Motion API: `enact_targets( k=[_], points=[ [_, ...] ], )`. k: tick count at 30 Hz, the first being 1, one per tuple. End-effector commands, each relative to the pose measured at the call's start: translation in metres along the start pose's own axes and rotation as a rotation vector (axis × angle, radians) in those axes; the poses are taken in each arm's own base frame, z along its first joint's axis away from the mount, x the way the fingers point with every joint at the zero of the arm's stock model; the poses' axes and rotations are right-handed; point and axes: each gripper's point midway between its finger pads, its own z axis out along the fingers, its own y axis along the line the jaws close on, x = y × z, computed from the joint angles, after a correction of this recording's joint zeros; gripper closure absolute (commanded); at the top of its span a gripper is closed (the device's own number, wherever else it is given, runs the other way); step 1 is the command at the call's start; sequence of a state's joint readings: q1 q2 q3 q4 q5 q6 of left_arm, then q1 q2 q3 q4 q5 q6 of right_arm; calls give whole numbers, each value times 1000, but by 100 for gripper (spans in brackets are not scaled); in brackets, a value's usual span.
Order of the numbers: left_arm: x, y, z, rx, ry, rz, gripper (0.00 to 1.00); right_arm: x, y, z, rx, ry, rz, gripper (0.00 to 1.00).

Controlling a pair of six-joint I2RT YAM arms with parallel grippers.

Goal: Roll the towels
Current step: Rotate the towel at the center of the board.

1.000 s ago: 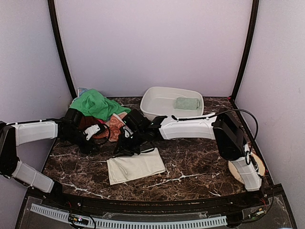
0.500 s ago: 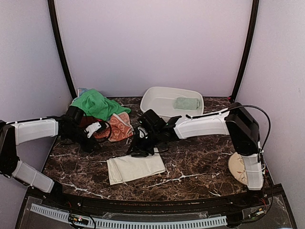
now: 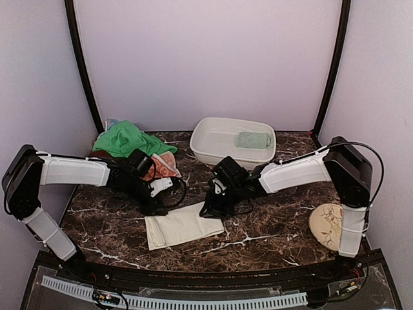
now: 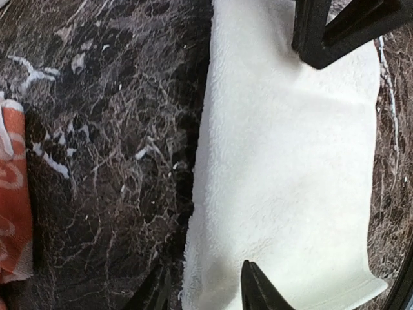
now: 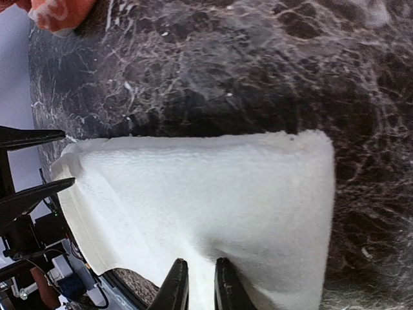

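The large cream-white towel (image 3: 184, 226) lies folded flat near the table's front. My left gripper (image 3: 155, 205) is at its far left edge. It is open, and its fingers straddle that edge in the left wrist view (image 4: 203, 292). My right gripper (image 3: 213, 210) is at the towel's far right end. In the right wrist view (image 5: 197, 284) its jaws are almost together with the cream towel (image 5: 213, 194) lying flat beneath them. The bright green towel (image 3: 126, 139) and the orange swirl towel (image 3: 162, 166) are heaped at the back left. The pale sage-green towel (image 3: 253, 139) lies rolled in the basin.
The white plastic basin (image 3: 213, 139) stands at the back centre. A round cream plate (image 3: 328, 225) with a floral drawing lies at the right edge, by the right arm's base. The table is dark marble (image 3: 271, 219), with walls on three sides.
The left gripper has come from the bare table at the left to the cream towel's far edge; the right was already there. The left moved right and nearer, the right moved right. The right arm's elbow swung right, uncovering the plate.
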State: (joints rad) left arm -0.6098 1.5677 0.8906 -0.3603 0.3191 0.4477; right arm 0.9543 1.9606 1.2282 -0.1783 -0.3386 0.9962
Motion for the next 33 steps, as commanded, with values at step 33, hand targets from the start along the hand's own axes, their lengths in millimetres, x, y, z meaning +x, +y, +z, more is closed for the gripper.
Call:
enact_targets(
  k=[33],
  points=[
    [7, 54, -4, -430, -4, 270, 52, 51, -87, -15, 77, -56, 108, 91]
  ],
)
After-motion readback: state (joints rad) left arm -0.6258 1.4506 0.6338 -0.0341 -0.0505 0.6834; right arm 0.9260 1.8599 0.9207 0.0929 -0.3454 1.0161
